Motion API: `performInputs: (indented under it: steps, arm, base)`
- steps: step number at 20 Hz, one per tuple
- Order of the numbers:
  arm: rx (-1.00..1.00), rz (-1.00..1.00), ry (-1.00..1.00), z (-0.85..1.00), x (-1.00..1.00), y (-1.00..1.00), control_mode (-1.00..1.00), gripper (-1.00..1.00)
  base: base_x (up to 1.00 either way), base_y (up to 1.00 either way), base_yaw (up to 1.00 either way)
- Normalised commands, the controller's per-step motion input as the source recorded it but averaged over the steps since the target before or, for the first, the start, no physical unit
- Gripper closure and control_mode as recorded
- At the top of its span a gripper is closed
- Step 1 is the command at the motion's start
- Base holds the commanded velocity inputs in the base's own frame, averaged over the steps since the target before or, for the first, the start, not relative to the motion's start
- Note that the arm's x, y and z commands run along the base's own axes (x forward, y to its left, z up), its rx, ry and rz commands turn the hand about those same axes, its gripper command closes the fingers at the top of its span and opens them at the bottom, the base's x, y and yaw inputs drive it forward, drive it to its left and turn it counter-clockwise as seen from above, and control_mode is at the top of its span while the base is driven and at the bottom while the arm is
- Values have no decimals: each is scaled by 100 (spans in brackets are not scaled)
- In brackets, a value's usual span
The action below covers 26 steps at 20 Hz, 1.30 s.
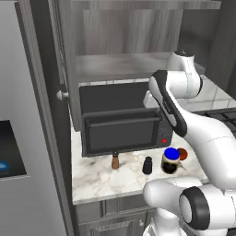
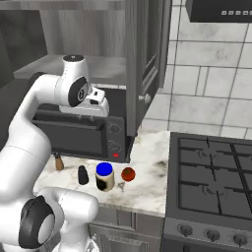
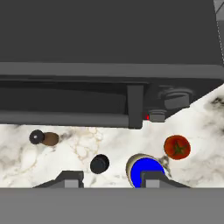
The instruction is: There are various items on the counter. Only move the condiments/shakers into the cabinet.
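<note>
Three condiments stand in a row on the counter (image 1: 99, 182) in front of the toaster oven. They are a slim brown wooden shaker (image 1: 115, 161) (image 2: 59, 162) (image 3: 43, 138), a small black shaker (image 1: 147, 165) (image 2: 83, 175) (image 3: 99, 164) and a cream jar with a blue lid (image 1: 171, 160) (image 2: 104, 176) (image 3: 144, 170). My gripper (image 3: 111, 180) (image 2: 98, 109) hangs high above them at the oven's top front, pointing down. Its fingers are apart with nothing between them. The cabinet (image 1: 120, 64) (image 2: 98, 66) above the oven is open, its grey shelf bare.
A red tomato (image 1: 183, 153) (image 2: 128, 173) (image 3: 176, 147) lies just right of the jar. The black toaster oven (image 1: 124, 120) (image 2: 78, 133) fills the back of the counter. The open cabinet door (image 2: 147, 59) juts out on the right, and a stove (image 2: 211, 172) lies further right.
</note>
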Motion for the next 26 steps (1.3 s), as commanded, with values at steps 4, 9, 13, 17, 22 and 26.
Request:
performInputs:
  steps: [4,9,13,17,22,26]
  arm:
    - [0,0,4,-7,-11,-1,-100,-100]
    - [11,0,-4,-36,-72,-41,-100,-100]
    - [24,0,-15,-52,-99,-96,-100,-100]
    - [14,11,-10,-45,-78,-72,-100,-100]
    - [3,26,-12,-38,-74,-45,-100,-100]
    - [9,21,-20,-1,-20,-30,-100,-100]
  base:
    - [0,0,0]
    - [0,0,0]
    - [0,0,0]
    - [0,0,0]
    - [0,0,0]
    - [0,0,0]
